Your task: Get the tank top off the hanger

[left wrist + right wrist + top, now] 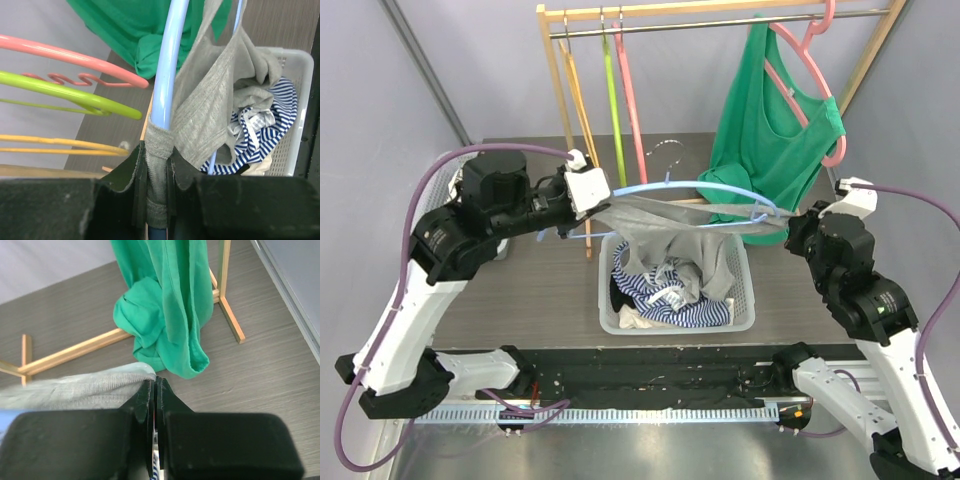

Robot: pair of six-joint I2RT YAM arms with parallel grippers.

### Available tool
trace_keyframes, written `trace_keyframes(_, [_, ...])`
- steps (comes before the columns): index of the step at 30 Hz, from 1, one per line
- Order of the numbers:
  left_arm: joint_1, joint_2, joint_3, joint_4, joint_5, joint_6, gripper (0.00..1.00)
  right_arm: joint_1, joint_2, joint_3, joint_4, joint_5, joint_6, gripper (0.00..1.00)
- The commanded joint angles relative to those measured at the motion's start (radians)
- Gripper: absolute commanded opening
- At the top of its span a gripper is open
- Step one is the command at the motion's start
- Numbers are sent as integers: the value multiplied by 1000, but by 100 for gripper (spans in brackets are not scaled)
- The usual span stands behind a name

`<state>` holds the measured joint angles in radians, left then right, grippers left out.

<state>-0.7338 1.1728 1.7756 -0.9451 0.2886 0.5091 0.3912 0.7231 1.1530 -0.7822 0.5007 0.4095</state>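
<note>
**Insp. note: tank top not yet off hanger, strap pinched at L end**

Obs.: The grey tank top (670,228) is draped over the pale blue hanger (720,187). It is held in the air betw. both arms, above the white basket (606,300) of laundry, with its hem sagging toward the basket.

L gripper (157,165): jaws pinch the strap where it wraps the hanger's arm. The blue rod appears to run betw. the jaws too.

R gripper (154,390): fingers pressed together at the hanger's far end, grey fabric just beside. What it nips, if anything, can't be told.

Assessment: strap removal is in hand, and the task looks early.

Recs.:
- L side should keep the hanger steady and level.
- R side should draw the strap outward along the arm and past its tip, not straight down.
- If the rod is in the R pinch, the fabric won't slide, so re-grip on cloth only.
- Go slow, since the knit stretches.
- Keep clear of the green top (760,140) on the rack behind.
</note>
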Motion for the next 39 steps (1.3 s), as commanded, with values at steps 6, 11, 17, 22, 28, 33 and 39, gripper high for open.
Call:
trace_keyframes(6, [20, 5, 199, 29, 66, -33, 0, -3, -22, -84, 10, 14, -44, 1])
trace_keyframes(11, [22, 7, 140, 55, 55, -24, 0, -3, -148, -131, 132, -265, -127, 2])
trace_keyframes(17, [20, 36, 81, 94, 38, -11, 0, -3, -235, -67, 98, -484, -202, 55])
trace_keyframes(22, [16, 86, 134, 88, 81, -27, 0, -3, -272, 25, 11, -616, -230, 72])
trace_keyframes(28, [8, 137, 202, 85, 116, -49, 0, -3, -229, 168, -115, -754, -282, 76])
trace_keyframes(33, [-1, 149, 212, 65, 165, -44, 0, -5, -223, 256, -69, -725, -296, 76])
trace_keyframes(39, [-19, 134, 180, -64, 237, 78, 0, -3, -140, 410, -63, -754, -357, 75])
